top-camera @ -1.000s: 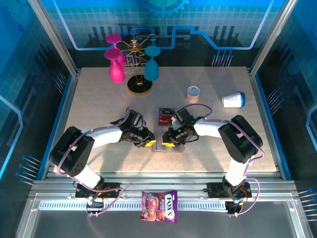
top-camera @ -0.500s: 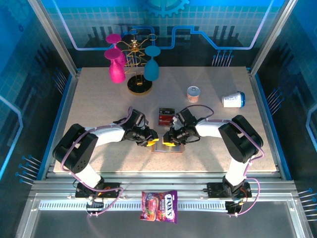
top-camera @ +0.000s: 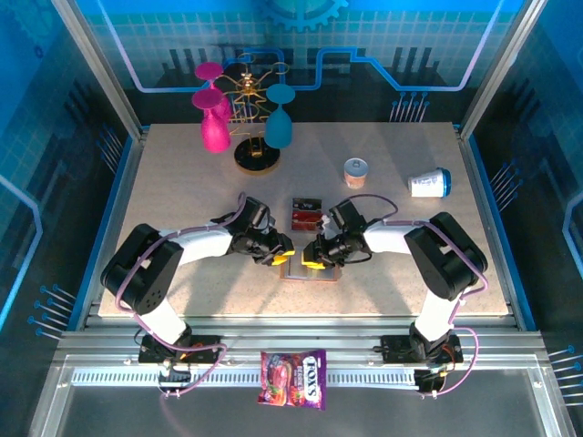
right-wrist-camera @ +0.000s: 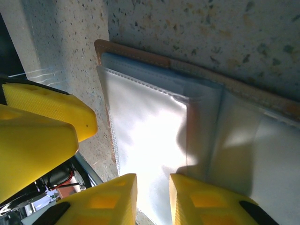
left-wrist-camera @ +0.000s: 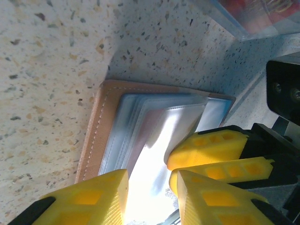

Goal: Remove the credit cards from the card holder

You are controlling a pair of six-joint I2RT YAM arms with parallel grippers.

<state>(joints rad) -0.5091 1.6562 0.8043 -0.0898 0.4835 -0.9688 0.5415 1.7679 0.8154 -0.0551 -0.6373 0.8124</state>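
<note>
Since a second ago the left fingers (left-wrist-camera: 89, 197) have spread and stand apart over the open card holder (left-wrist-camera: 96, 136), at the centre of the desk (top-camera: 182, 182). The right fingers (right-wrist-camera: 101, 199) are narrowly gapped over its clear sleeve (right-wrist-camera: 150, 131); whether they grip it is unclear.

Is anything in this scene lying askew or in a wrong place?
Two things. The white paper cup with a blue end lies tipped on its side near the right edge of the speckled table. The purple-red candy bag lies off the table, on the metal rail in front of the arm bases.
</note>
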